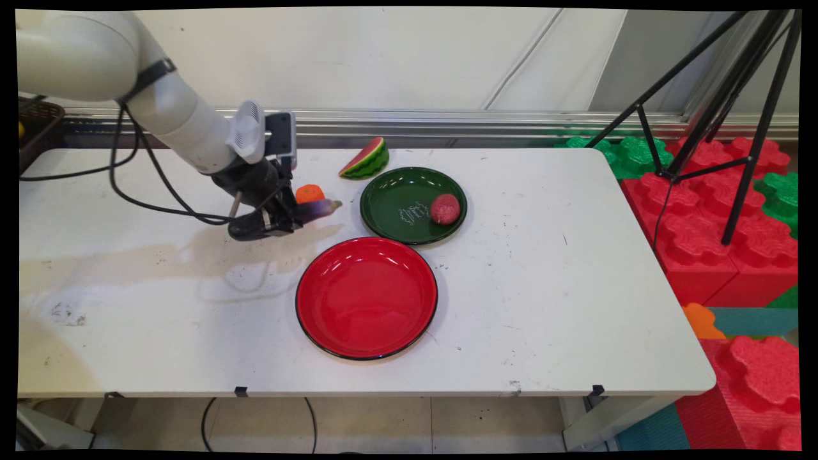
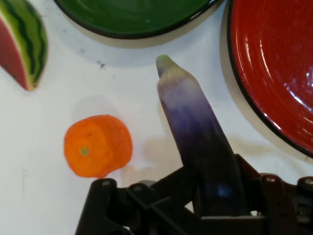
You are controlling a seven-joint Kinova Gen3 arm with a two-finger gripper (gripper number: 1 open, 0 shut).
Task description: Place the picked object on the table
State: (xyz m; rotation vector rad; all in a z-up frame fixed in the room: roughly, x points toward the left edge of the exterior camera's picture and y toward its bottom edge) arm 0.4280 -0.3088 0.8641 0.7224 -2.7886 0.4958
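Note:
My gripper (image 1: 291, 220) (image 2: 215, 196) is shut on a purple eggplant (image 1: 317, 207) (image 2: 195, 127), whose greenish tip points toward the green plate (image 1: 396, 191) (image 2: 132, 19). The eggplant hangs just above the table. An orange piece (image 1: 310, 192) (image 2: 98, 145) lies on the table right beside the gripper. A watermelon slice (image 1: 365, 158) (image 2: 22, 41) lies farther back. A reddish round fruit (image 1: 445, 209) rests in the green plate. The red plate (image 1: 366, 297) (image 2: 279, 63) sits nearer the front and holds nothing.
The white table (image 1: 543, 306) has a light stain on its left part. Red and green foam blocks (image 1: 716, 217) and a black tripod (image 1: 735, 115) stand to the right of the table. Black cables (image 1: 147, 191) hang from the arm.

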